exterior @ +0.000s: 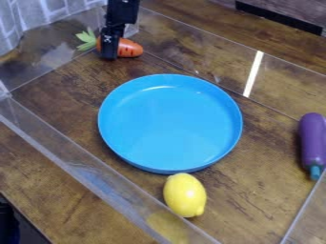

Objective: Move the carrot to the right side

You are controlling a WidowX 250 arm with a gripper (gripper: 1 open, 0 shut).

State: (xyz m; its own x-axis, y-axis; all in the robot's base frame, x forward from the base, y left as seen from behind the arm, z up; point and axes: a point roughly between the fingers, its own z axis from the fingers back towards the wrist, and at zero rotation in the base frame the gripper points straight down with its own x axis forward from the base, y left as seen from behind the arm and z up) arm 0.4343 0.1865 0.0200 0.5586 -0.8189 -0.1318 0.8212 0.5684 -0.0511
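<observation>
The carrot [129,48] is a small orange toy with a green leafy top [87,39], lying on the wooden table at the far left, behind the blue plate. My black gripper [114,46] comes straight down onto it and its fingers are shut on the carrot's middle. Only the orange tip to the right of the fingers and the green leaves to their left show. The carrot still sits at table level.
A round blue plate [171,122] fills the middle. A yellow lemon [185,194] lies just in front of it, and a purple eggplant [312,141] lies at the right edge. Clear plastic walls [76,162] ring the wooden table.
</observation>
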